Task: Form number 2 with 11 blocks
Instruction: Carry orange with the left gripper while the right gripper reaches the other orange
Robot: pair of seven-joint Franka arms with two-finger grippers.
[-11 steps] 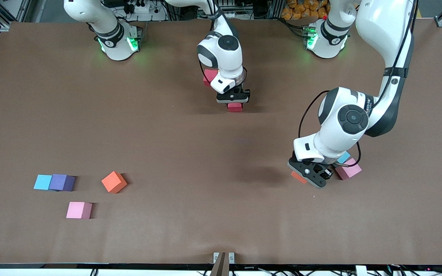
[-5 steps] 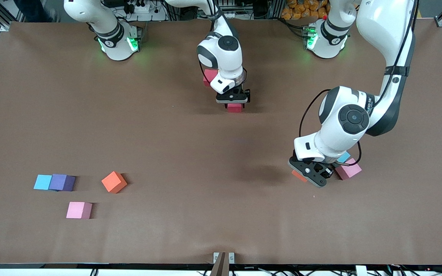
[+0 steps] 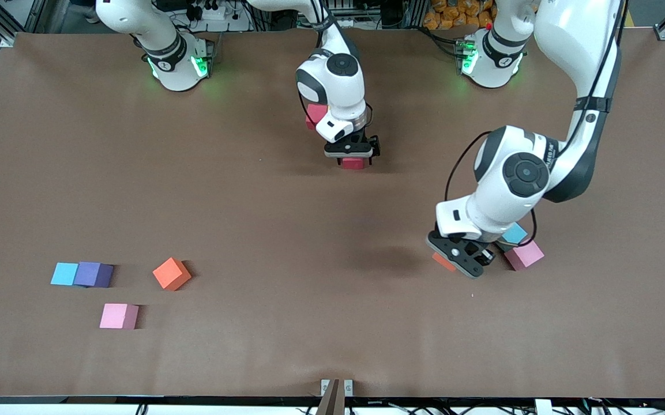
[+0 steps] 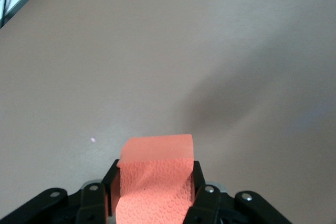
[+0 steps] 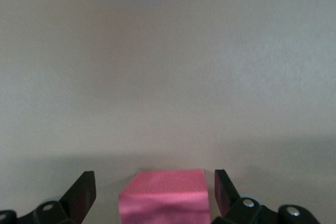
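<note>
— Left tool (image 3: pixel 453 262)?
— Clamped on an orange block (image 4: pixel 155 174), lower right of the front view.
— Right tool (image 3: pixel 353 157)?
— Spread wide around a red block (image 3: pixel 353 163) on the tabletop (image 3: pixel 251 190), upper centre.

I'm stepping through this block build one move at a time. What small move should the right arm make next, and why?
Probably lift straight up. The right gripper stands open, its fingers clear of the red block, which sits on the table, so that block looks placed. The left gripper is shut on an orange block.
</note>
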